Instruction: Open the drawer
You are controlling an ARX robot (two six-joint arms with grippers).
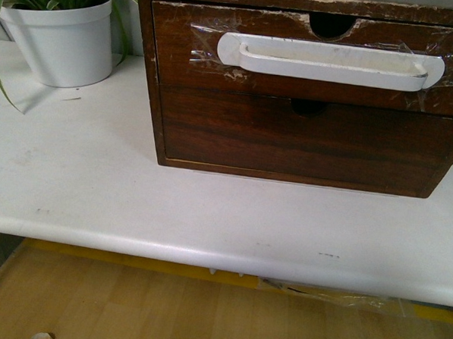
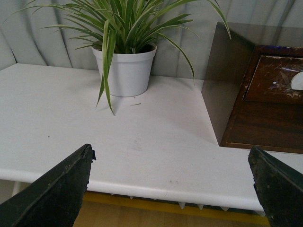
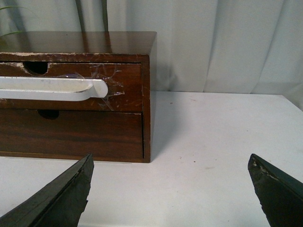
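The drawer (image 1: 216,74) is the upper one of a dark wooden chest. It has a long white handle (image 1: 331,62) held on by clear tape, a semicircular notch at its top edge and chipped edges. It looks shut, flush with the chest front. It also shows in the right wrist view (image 3: 128,90) and partly in the left wrist view (image 2: 272,78). Neither arm shows in the front view. My left gripper (image 2: 171,189) is open and empty over the table's front edge, left of the chest. My right gripper (image 3: 170,189) is open and empty, in front of the chest's right corner.
A plain handle-less lower drawer (image 1: 304,139) sits under the taped one. A white pot with a striped green plant (image 2: 125,71) stands on the white table (image 1: 96,185) left of the chest. A grey curtain (image 3: 213,42) hangs behind. Wooden floor lies below the table edge.
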